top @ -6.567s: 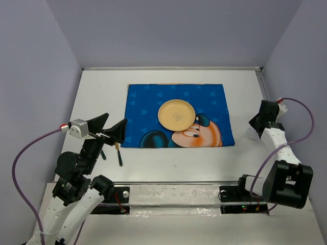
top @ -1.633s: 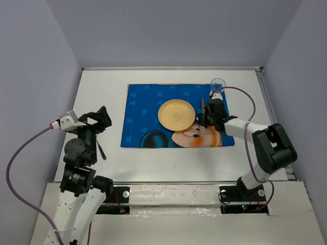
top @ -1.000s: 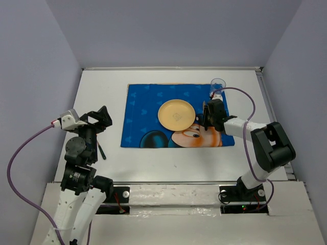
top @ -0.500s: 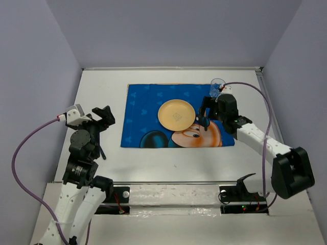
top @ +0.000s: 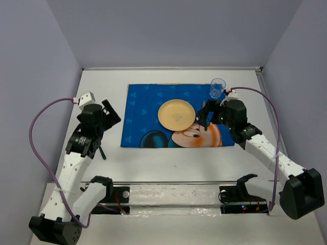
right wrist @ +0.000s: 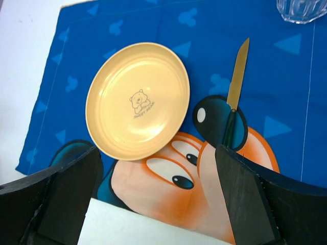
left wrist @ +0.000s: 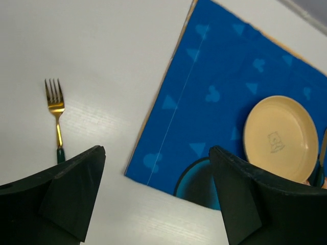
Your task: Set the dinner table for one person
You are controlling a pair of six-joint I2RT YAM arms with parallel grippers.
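On the white dinner table (top: 168,159) lies a blue cartoon-mouse placemat (top: 148,109) with a yellow plate (top: 176,114) in its middle. Right of the plate, a gold knife with a dark handle (right wrist: 235,97) lies on the mat. A clear cup (top: 217,88) stands at the mat's far right corner. A gold fork with a dark green handle (left wrist: 54,115) lies on the bare table left of the mat. My left gripper (top: 111,112) hovers open between the fork and the mat's left edge. My right gripper (right wrist: 153,204) hangs open above the mat near the knife, holding nothing.
Pale lavender walls (top: 41,76) close in the table on three sides. The left arm's purple cable (top: 38,127) loops over the table's left edge, and the right arm's cable (top: 265,102) arcs beside the right wall.
The right gripper has opened, let go of the knife on the mat and drawn back upward to the right. The left arm has lowered and swung toward the mat's left edge.
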